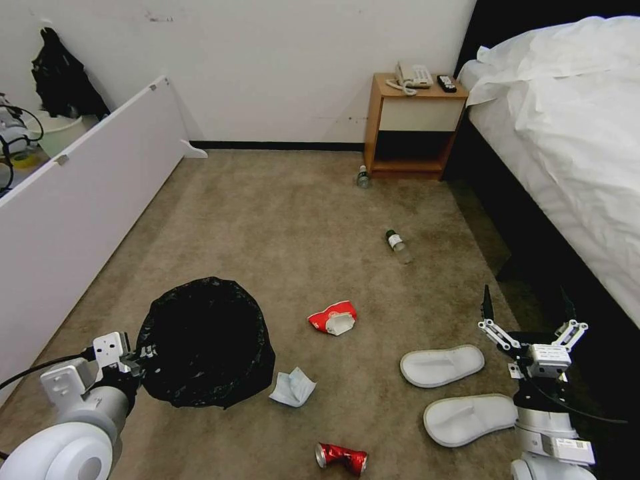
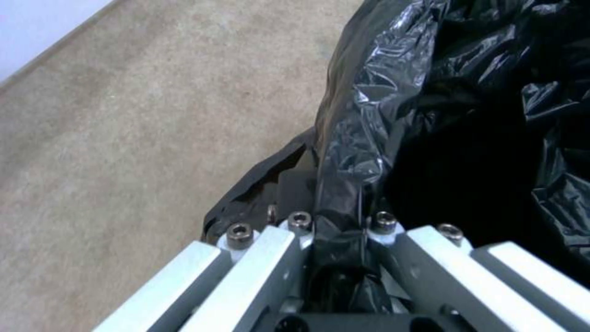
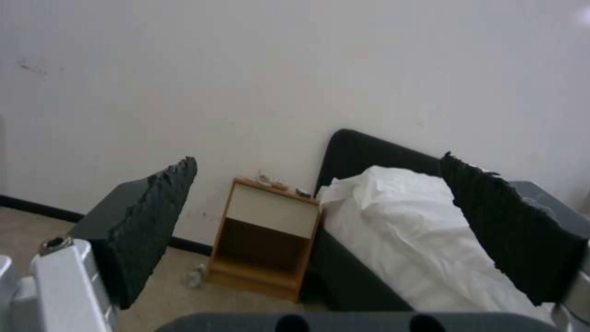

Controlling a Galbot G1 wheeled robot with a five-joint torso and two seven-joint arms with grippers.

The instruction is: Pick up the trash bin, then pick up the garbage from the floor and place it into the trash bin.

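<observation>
**Ana:** Beside the long white panel, near its close end, sits the round bin lined with a crinkly black plastic bag [image 1: 203,340]. Is it held?

**Ben:** Yes. The left end effector [image 1: 137,357] is clamped on the bin's rim on the side toward the panel. In the left wrist view, a fold of the black liner [image 2: 344,184] is pinched between the closed fingers. A rim grip makes sense, since the bin is too wide to span.

**Ana:** Is it off the beige-brown short-pile carpet [image 1: 267,220]?

**Ben:** I cannot tell from these views. The mouth faces up, which suits dropping litter in.

**Ana:** And the right end effector [image 1: 530,320]?

**Ben:** It hangs spread open and empty, well away from the bin on the bed side, beside the two white slippers [image 1: 441,365]. Its wrist camera looks toward the wooden nightstand [image 3: 264,240] and the white-sheeted bed [image 3: 418,230], not at the floor. I judge it is waiting to collect.

**Ana:** What lies nearest the bin?

**Ben:** A crumpled white paper [image 1: 293,388] is just beside it. A red and white wrapper [image 1: 333,318] is a little farther on the slipper side, and a crushed red can [image 1: 341,458] lies nearer the robot.

**Ana:** Farther off?

**Ben:** A clear bottle with a green cap [image 1: 398,245] lies well beyond the bin toward the nightstand, and another small bottle [image 1: 363,177] stands by the nightstand's foot.

**Ana:** So the litter is still to be gathered.

**Ben:** That is how I read it; nothing shows inside the bin's dark mouth.
</observation>
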